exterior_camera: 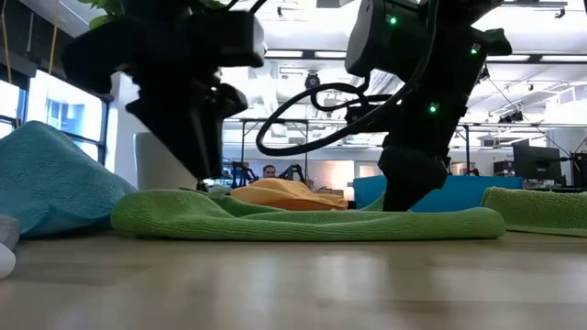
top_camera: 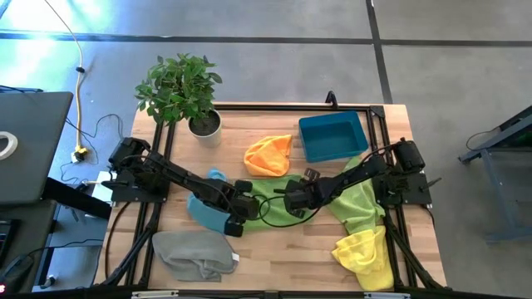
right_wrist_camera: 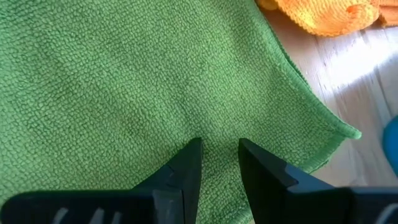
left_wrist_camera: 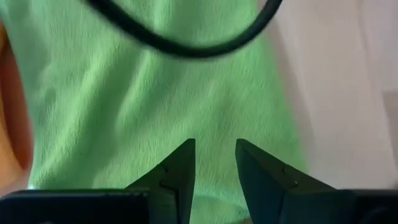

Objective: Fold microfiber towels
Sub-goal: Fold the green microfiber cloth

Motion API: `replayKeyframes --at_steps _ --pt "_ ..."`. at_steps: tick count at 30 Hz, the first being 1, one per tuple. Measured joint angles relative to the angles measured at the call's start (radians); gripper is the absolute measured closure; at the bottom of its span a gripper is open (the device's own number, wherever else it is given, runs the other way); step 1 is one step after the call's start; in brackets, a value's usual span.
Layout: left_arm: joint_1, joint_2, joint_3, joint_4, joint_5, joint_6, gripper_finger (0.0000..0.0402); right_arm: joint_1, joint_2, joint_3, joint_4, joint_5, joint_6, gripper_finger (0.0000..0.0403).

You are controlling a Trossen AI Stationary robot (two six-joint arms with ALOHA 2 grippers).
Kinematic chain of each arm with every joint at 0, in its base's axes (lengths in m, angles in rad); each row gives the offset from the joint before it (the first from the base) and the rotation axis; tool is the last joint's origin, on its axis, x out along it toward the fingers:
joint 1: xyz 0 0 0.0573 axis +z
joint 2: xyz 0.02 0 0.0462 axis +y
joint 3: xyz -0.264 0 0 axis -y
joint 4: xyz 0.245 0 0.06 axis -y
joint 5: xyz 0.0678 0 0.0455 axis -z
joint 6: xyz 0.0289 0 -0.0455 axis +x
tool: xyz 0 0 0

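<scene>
High view, taken from above the front middle: a leafy green potted plant in a pale pot (top_camera: pixel 184 93) stands at the far left corner of the light wooden slatted table (top_camera: pixel 274 257). Everything below is placed against the green microfiber towel (top_camera: pixel 270 193), which lies spread flat near the table's middle.

Left of that green towel and toward the front edge sits a crumpled grey microfiber towel (top_camera: pixel 193 253). Just left of the green towel, a bunched light blue microfiber towel (top_camera: pixel 208 209) lies under the left arm. The left gripper (top_camera: pixel 248 202) hangs low over the green towel's left edge; in the left wrist view its two dark fingers (left_wrist_camera: pixel 180 171) stand a little apart above the cloth, with nothing seen between them, though whether the tips touch the fabric cannot be told.

Behind the green towel rests a heaped orange microfiber towel (top_camera: pixel 268 155). The right gripper (top_camera: pixel 291 200) is down over the green towel's right part; in the right wrist view its fingers (right_wrist_camera: pixel 186 165) show a narrow gap over the weave (right_wrist_camera: pixel 124 93), gripping nothing visible.

Right of the green towel, and behind it, stands a rigid blue plastic bin (top_camera: pixel 333 136). A lime green microfiber towel (top_camera: pixel 359 199) lies just right of the green one, and a rumpled yellow microfiber towel (top_camera: pixel 366 256) lies beyond it toward the front.
</scene>
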Motion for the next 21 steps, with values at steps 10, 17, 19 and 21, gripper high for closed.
replayKeyframes --at_steps 10,17,19,21 --pt "-0.004 0.109 -0.002 -0.021 0.071 -0.077 0.0298 0.000 0.001 -0.001 -0.016 -0.003 0.000 0.0300" --pt "-0.023 0.128 0.003 -0.071 0.100 -0.130 0.0298 0.000 0.002 -0.001 -0.030 -0.003 0.000 0.0300" --pt "-0.028 0.126 0.002 -0.076 0.094 -0.149 0.0298 0.000 0.002 -0.001 -0.034 -0.002 0.000 0.0300" --pt "-0.030 0.114 -0.001 -0.095 0.099 -0.159 0.0298 0.000 0.002 -0.001 -0.038 0.000 0.000 0.0300"
